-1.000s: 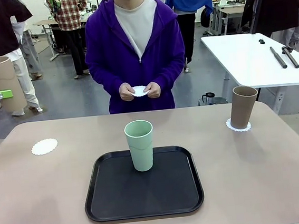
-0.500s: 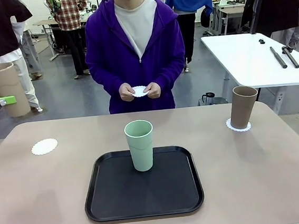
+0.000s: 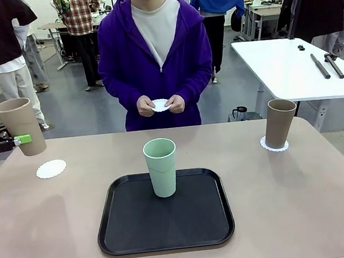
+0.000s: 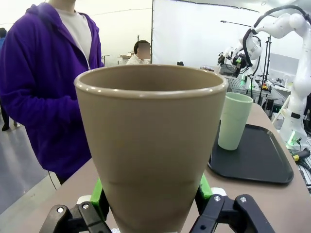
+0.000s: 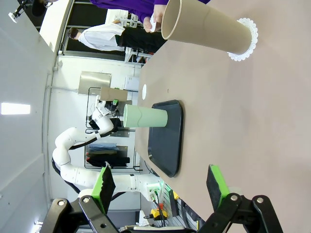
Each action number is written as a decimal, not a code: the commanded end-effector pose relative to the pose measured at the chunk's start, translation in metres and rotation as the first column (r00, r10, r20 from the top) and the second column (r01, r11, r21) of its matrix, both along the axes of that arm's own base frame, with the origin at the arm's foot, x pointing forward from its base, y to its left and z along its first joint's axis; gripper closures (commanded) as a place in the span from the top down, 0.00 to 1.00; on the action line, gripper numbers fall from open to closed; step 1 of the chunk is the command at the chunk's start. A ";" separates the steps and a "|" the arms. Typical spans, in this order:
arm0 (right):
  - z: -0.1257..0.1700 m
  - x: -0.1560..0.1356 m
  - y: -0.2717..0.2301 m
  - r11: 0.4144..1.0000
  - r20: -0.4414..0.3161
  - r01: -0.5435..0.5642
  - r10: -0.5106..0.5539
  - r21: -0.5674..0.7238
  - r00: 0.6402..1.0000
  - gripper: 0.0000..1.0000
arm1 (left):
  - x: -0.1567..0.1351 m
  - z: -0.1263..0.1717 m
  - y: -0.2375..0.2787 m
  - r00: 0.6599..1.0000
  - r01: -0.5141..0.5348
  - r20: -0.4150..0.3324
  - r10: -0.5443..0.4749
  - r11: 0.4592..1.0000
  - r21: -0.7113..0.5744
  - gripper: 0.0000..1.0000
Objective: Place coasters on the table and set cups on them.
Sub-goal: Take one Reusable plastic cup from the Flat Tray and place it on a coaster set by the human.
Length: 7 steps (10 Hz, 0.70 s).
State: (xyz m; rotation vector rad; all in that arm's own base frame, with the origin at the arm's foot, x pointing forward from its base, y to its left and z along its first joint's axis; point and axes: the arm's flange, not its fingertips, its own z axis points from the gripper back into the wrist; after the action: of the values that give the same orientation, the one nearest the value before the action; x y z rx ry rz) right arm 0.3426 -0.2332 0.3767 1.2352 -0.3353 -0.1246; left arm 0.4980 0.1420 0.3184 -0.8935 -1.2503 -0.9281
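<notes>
**Front view.** The left gripper (image 3: 22, 141), jaws clamped on the lower wall of a tan-brown cup (image 3: 15, 116), holds it upright at 11 o'clock of a bare coaster (image 3: 51, 168), apart from it. The coaster lies on the table (image 3: 301, 202). A mint green cup (image 3: 161, 166) stands at the far end of the black tray (image 3: 165, 227), mid-table. At 2 o'clock of the tray, a second tan-brown cup (image 3: 279, 121) stands on its coaster (image 3: 274, 146). At 12 o'clock, the person's hands (image 3: 175, 103) pinch a third coaster (image 3: 160, 104).

**Right wrist view.** The right gripper (image 5: 161, 182) has its jaws spread and holds nothing.
</notes>
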 end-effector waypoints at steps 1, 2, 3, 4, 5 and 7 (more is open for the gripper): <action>0.000 -0.001 0.000 1.000 0.003 0.002 -0.002 0.004 1.000 1.00 | 0.008 -0.011 0.009 1.000 0.012 0.026 -0.012 1.000 -0.005 0.84; 0.000 -0.001 0.000 1.000 0.003 0.002 -0.002 0.004 1.000 1.00 | 0.010 -0.018 0.010 0.999 0.020 0.037 -0.020 1.000 -0.016 0.84; 0.000 -0.001 0.000 1.000 0.003 0.002 -0.002 0.004 1.000 1.00 | 0.012 -0.027 0.012 0.999 0.024 0.035 -0.023 1.000 -0.012 0.84; 0.000 -0.001 0.000 1.000 0.003 0.002 -0.002 0.004 1.000 1.00 | 0.015 -0.036 0.013 0.999 0.027 0.029 -0.027 1.000 -0.005 0.84; 0.000 -0.001 0.000 1.000 0.003 0.002 -0.002 0.004 1.000 1.00 | 0.016 -0.047 0.012 0.999 0.028 0.019 -0.028 1.000 -0.006 0.84; 0.000 -0.001 0.000 1.000 0.003 0.002 -0.002 0.004 1.000 1.00 | 0.021 -0.057 0.006 0.999 0.036 0.023 -0.036 0.999 0.011 0.84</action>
State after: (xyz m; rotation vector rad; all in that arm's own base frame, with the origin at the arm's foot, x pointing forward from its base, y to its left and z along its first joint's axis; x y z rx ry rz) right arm 0.3426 -0.2332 0.3767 1.2352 -0.3354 -0.1247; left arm 0.5140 0.1503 0.2603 -0.9102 -1.2250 -0.9406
